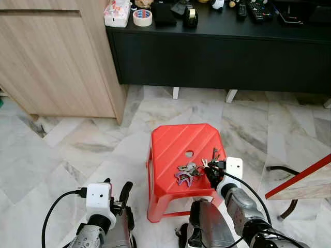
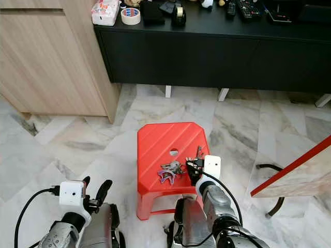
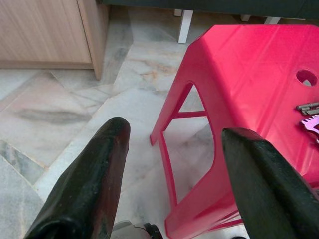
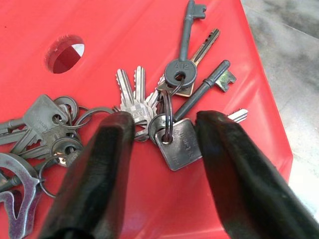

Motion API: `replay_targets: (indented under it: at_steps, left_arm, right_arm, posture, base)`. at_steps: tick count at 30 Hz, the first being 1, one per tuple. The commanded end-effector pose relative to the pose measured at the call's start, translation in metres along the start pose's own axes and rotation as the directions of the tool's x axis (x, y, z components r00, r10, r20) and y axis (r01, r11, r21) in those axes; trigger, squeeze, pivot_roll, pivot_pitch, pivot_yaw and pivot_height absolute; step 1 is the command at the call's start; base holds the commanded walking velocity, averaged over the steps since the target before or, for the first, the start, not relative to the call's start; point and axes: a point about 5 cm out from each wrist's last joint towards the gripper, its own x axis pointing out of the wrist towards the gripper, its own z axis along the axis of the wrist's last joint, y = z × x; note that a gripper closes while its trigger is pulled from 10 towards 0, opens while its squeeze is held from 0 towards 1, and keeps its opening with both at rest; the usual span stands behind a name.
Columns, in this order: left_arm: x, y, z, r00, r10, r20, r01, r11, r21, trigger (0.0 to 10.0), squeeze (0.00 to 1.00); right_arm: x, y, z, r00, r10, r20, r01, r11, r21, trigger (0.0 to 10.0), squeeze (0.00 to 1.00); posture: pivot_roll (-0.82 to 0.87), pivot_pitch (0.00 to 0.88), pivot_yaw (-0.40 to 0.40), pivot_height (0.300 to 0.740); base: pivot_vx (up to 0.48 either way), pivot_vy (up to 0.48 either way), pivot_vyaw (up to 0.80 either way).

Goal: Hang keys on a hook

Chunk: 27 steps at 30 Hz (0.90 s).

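A red plastic stool [image 1: 176, 142] stands on the marble floor in front of me. Two bunches of keys lie on its top. One bunch [image 1: 187, 173] carries a purple piece. The other [image 4: 174, 94] has long dark keys, silver keys and a metal tag on a ring. My right gripper [image 4: 167, 121] is open and low over the stool's right side [image 1: 210, 170], one finger on each side of that ring and tag. Lower left of the stool, my left gripper [image 1: 116, 187] is open, with nothing between its fingers [image 3: 94, 184].
A black low cabinet [image 1: 217, 57] runs along the back, its top holding a tape roll [image 1: 142, 17], a tissue pack and remotes. A wooden cabinet [image 1: 51, 57] stands at the left. A red-edged board [image 1: 302, 178] and a bent black tube leg stand at the right.
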Motion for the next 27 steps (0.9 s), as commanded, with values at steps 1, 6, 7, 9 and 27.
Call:
replay_targets:
  at_steps: [1,6,7,9,27]
  left_arm:
    - [-0.0030,0.0006,-0.0055,1.000,0.004,-0.027,-0.005,1.000,-0.008,10.0,0.00]
    - [-0.0018,0.0012,-0.0053,1.000,0.006,-0.028,-0.007,1.000,-0.007,10.0,0.00]
    - [-0.0015,0.0014,-0.0053,1.000,0.007,-0.028,-0.007,1.000,-0.006,10.0,0.00]
    - [-0.0013,0.0018,-0.0049,1.000,0.008,-0.027,-0.008,1.000,-0.006,10.0,0.00]
    - [0.0044,0.0029,-0.0061,1.000,0.003,-0.029,-0.003,1.000,0.002,10.0,0.00]
  right_arm:
    - [-0.0013,-0.0019,-0.0050,1.000,-0.008,-0.020,0.008,1.000,0.009,0.0,0.00]
    - [-0.0012,-0.0021,-0.0047,1.000,-0.011,-0.020,0.011,1.000,0.009,0.0,0.00]
    - [-0.0012,-0.0021,-0.0048,1.000,-0.011,-0.020,0.011,1.000,0.009,0.0,0.00]
    - [-0.0016,-0.0024,-0.0055,1.000,-0.011,-0.021,0.011,1.000,0.007,0.0,0.00]
    - [-0.0024,-0.0046,-0.0069,1.000,-0.022,-0.023,0.022,1.000,-0.002,0.0,0.00]
  posture:
    - [0.14,0.238,-0.074,0.601]
    - [0.14,0.235,-0.074,0.601]
    - [0.14,0.233,-0.075,0.601]
    - [0.15,0.232,-0.075,0.601]
    - [0.15,0.196,-0.077,0.601]
  base:
    - [0.000,0.000,0.00]
    - [0.000,0.000,0.00]
    - [0.000,0.000,0.00]
    - [0.000,0.000,0.00]
    - [0.000,0.000,0.00]
